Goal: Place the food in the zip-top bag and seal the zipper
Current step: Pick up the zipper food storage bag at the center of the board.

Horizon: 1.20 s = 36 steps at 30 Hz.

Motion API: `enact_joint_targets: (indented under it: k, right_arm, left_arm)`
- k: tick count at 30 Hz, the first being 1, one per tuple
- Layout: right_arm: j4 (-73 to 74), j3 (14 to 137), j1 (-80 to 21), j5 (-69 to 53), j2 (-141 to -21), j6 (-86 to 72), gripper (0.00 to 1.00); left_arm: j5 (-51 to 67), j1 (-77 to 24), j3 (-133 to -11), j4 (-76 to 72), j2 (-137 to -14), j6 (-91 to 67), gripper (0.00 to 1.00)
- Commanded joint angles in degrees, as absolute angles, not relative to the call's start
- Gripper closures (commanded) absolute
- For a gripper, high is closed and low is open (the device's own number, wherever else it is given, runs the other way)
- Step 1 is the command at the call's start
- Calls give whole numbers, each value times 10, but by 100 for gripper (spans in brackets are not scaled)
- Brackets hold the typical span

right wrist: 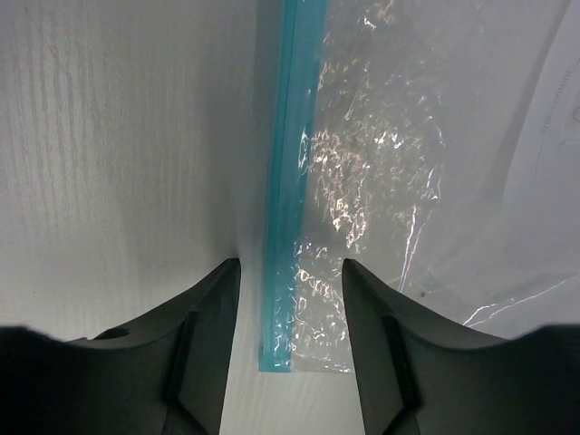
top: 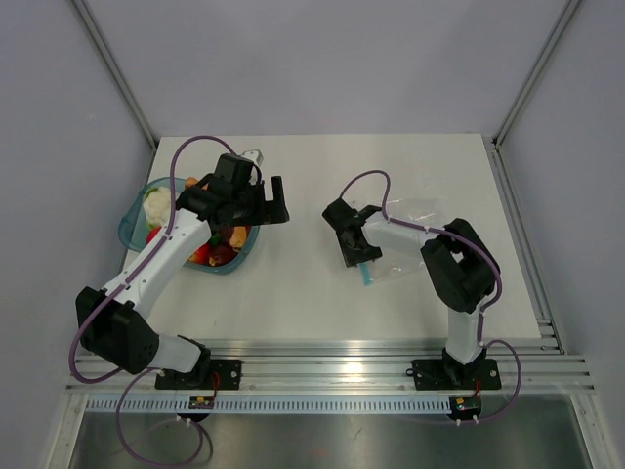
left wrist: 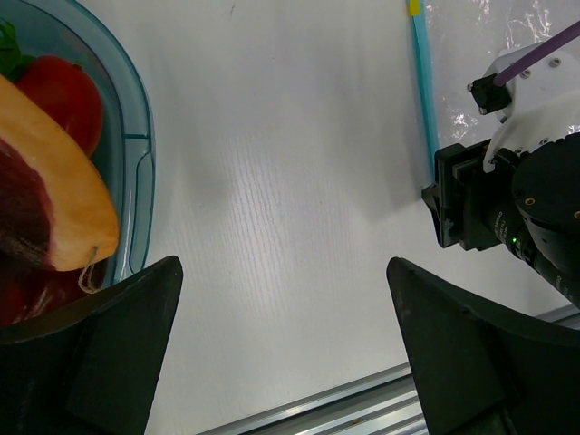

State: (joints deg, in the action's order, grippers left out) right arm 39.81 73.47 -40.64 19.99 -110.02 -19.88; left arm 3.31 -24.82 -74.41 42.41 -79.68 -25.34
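Note:
The food lies in a teal bowl (top: 132, 223) at the left: a red piece (left wrist: 59, 91), an orange piece (left wrist: 77, 213) and a dark purple-red piece (left wrist: 18, 217). My left gripper (top: 279, 200) is open and empty, just right of the bowl above bare table; its jaws stand wide apart in the left wrist view (left wrist: 285, 344). The zip-top bag (top: 420, 220) lies flat to the right. Its zipper (right wrist: 290, 181) runs along the bag's left edge. My right gripper (top: 354, 256) is open, its jaws either side of the zipper's near end (right wrist: 290, 267), not closed on it.
A white cauliflower-like piece (top: 156, 205) also lies in the bowl. The right gripper body (left wrist: 494, 204) shows at the right of the left wrist view, beside the zipper (left wrist: 421, 82). An aluminium rail (top: 342, 352) runs along the table's near edge.

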Motion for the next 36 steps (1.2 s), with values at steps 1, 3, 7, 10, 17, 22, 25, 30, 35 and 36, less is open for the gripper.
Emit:
enact_joint_targets:
  k: [1,3,7,10,17,22,25,30,35,36]
  right_arm:
    - [381,727,-413,221,-1127,-210,47]
    - [379,724,-413,224,-1130,-217,66]
    - [375,717,-413,229,-1125,-226,100]
    - [378,717,-413,231,-1114,-227,100]
    - [396,746,-413,224,-1055,-221,100]
    - [407,762,-413,197,-1015,-227,100]
    - [410,776,-413,171,-991,-237,100]
    - [394,794,-413,121,-946,-250,100]
    - [383,814,-413,91,-919,-265,100]
    - [377,816,-412,80,-912,-267,100]
  left_arm:
    - [47,-246,-743,397,-794,-258,1]
    - [48,-246,-743,397,-796,-257,1]
    - [48,-246,-743,396,-798,-257,1]
    - [49,-246,-742,396,-799,-258,1]
    - [61,-246,-745,393,-801,-260,1]
    - [72,-246,-744,389,-801,-263,1]
    - [83,-246,-746,385,-802,-265,1]
    - [135,-246,-739,366,-807,-278,1]
    - [220,-246,-721,310,-825,-323,2]
    - [242,-246,-718,294,-829,-331,2]
